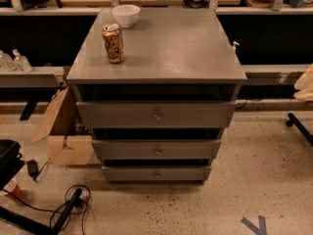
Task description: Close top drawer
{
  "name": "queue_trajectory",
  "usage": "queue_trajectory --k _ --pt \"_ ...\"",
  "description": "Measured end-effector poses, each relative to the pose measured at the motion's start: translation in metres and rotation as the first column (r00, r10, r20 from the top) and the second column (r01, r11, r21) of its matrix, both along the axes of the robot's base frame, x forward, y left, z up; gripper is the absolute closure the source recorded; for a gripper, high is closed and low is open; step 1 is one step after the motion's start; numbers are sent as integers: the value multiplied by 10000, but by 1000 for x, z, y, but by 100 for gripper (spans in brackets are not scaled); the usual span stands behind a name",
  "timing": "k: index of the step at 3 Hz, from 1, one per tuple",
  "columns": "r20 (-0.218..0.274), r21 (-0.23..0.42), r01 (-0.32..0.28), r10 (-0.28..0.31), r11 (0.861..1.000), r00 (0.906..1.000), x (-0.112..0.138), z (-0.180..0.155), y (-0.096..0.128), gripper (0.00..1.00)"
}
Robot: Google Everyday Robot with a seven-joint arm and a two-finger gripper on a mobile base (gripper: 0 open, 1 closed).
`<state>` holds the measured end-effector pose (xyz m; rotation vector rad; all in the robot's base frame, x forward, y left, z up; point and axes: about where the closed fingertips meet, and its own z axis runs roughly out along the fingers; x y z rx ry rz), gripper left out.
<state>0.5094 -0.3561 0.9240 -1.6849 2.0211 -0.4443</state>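
Observation:
A grey wooden cabinet point(161, 48) stands in the middle of the camera view. Its top drawer point(155, 114) is the widest front, with a small metal knob point(157, 115) at its centre. It stands pulled out a little, with a dark gap between it and the cabinet top. Two shorter drawer fronts point(156, 150) sit below it, each stepped further back. The gripper is partly in view at the right edge.
A drink can point(113, 43) and a white bowl point(125, 15) stand on the cabinet top. An open cardboard box point(63, 131) sits on the floor at the cabinet's left. Cables point(68, 207) and a black object point(7, 160) lie at lower left. A chair leg point(299, 126) is at right.

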Motion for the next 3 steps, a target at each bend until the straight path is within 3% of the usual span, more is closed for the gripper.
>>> queue_trajectory --k 1,2,3 --pt "-15 1 -22 22 10000 10000 0 -1 1 6" --pt "-25 2 -35 35 10000 10000 1 -1 2 0" --pt "-25 2 -36 36 10000 10000 1 -1 2 0"
